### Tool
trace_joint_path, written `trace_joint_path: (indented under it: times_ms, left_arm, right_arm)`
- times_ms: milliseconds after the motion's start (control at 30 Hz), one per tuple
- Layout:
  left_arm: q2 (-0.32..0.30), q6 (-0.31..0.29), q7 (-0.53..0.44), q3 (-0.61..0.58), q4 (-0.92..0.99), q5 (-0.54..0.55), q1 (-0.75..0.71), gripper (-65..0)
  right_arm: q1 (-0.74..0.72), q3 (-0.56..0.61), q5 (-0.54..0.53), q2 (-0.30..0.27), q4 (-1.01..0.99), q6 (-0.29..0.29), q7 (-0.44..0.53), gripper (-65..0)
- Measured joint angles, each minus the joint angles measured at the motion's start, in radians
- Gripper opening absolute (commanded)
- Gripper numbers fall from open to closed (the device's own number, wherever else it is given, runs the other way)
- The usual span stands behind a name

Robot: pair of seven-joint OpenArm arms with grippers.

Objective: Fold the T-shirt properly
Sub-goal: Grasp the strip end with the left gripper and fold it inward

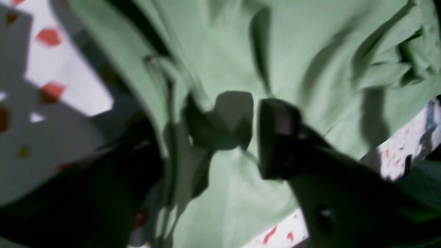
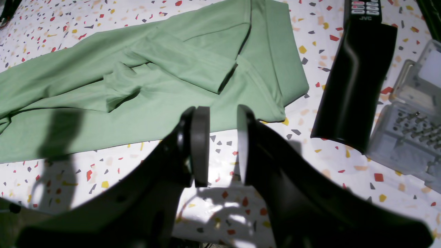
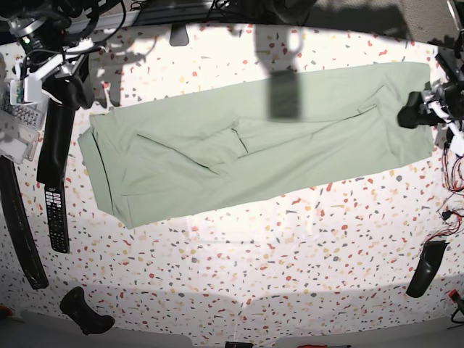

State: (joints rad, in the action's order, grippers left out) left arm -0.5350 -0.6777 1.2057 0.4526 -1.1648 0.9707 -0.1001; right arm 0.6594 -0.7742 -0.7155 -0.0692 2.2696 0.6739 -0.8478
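The T-shirt point(image 3: 254, 145) lies on the speckled table point(image 3: 254, 275) as a long pale green strip, folded lengthwise, with a sleeve lying across its middle. My left gripper point(image 3: 407, 116) is at the strip's right end. In the left wrist view, which is blurred, its jaws point(image 1: 210, 117) stand apart over the T-shirt point(image 1: 310, 51), and a cloth edge point(image 1: 162, 113) runs between the fingers point(image 1: 275, 137). My right gripper point(image 2: 222, 113) hovers over bare table just behind the T-shirt's left end. It is open by a narrow gap with nothing in it.
A long black case point(image 2: 355, 79) with a remote control point(image 2: 365, 8) lies left of and in front of the right gripper, and a clear plastic bit box point(image 2: 406, 134) beside it. In the base view a remote point(image 3: 56, 210), a black strap point(image 3: 22, 225) and dark tools point(image 3: 424, 268) sit near the edges.
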Motion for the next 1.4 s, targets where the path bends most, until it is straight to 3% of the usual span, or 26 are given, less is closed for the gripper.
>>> trace_joint_path:
  times_ms: [100,267,400,467,500,700,833,900,1000,1133,1233,1400]
  left_arm:
    - [-0.011,0.015,0.032,0.000,0.003,0.052,-0.008,-51.2]
    - [-0.003,0.014,0.090,-0.002,0.005,0.192,-0.011,-51.0]
    - [-0.008,0.014,0.081,-0.002,0.005,0.224,-0.010,-52.7]
    - [-0.008,0.015,0.056,-0.002,0.005,0.227,-0.010,-62.9]
    - [-0.007,0.014,0.042,-0.002,0.005,0.227,-0.010,-65.0]
    - [-0.008,0.015,-0.001,-0.002,-0.058,0.225,-0.013,-65.0]
    - [-0.006,0.015,0.002,-0.002,-0.186,0.156,-0.013,-65.0]
    - [-0.002,0.052,0.002,-0.002,-0.264,0.114,-0.013,-65.0]
    - [0.035,0.110,0.015,-0.002,-0.373,0.045,-0.013,-65.0]
    - [0.138,0.174,0.032,-0.002,-0.477,-0.034,-0.014,-65.0]
    - [0.212,0.181,0.029,-0.002,-0.562,-0.111,-0.013,-65.0]
    - [0.345,0.181,0.026,0.000,-0.676,-0.130,-0.013,-65.0]
  right_arm:
    - [0.000,0.000,0.000,0.000,0.000,0.000,0.000,-52.5]
    - [0.000,0.000,0.000,0.000,0.000,0.000,0.000,-52.5]
    - [0.000,0.000,0.000,0.000,0.000,0.000,0.000,-52.5]
    - [0.000,0.000,0.000,0.000,0.000,0.000,-0.001,-52.5]
    - [0.000,0.000,-0.001,0.000,0.000,0.000,-0.001,-52.5]
    - [-0.019,0.000,-0.014,0.000,0.000,0.000,-0.007,-52.5]
    - [-0.019,0.000,-0.015,0.000,0.000,0.000,-0.011,-52.5]
    - [-0.019,0.000,-0.015,0.000,0.000,0.000,-0.011,-52.5]
    - [-0.019,0.000,-0.015,0.000,0.000,0.000,-0.010,-52.5]
    - [-0.019,0.000,-0.015,0.000,0.000,0.000,-0.011,-52.5]
    - [-0.019,0.000,-0.015,0.000,0.000,0.000,-0.011,-52.5]
    - [-0.019,0.000,-0.015,0.000,0.000,0.000,-0.010,-52.5]
